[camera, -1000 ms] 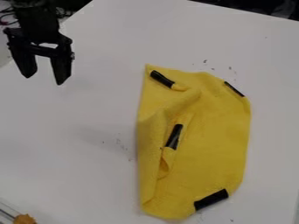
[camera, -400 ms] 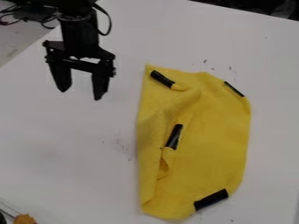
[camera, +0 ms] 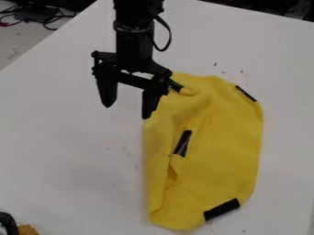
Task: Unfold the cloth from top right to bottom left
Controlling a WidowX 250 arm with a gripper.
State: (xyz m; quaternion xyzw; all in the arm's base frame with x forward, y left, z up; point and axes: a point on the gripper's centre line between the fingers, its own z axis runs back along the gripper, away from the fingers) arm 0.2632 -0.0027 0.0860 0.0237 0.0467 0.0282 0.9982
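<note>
The black gripper [camera: 127, 113] hangs over the table at the upper left of the cloth, its two fingers spread apart with nothing between them. Its right finger overlaps the cloth's upper left edge in the view, and the gripper covers that corner. The yellow cloth [camera: 221, 142] lies right of centre with its left side folded over in creases. Black strips mark it near the top left, at the upper right edge, at the lower right edge and on a folded flap [camera: 182, 143] in the middle.
The white table [camera: 61, 137] extends around the cloth. At the bottom left corner are an orange-brown object [camera: 26, 229] and a dark rounded object [camera: 8, 224]. Cables [camera: 52, 17] lie beyond the table's upper left edge.
From the upper left, the gripper has moved right and somewhat down to the cloth's upper left edge, staying open. The cloth has not moved. A dark object has come in at the bottom left.
</note>
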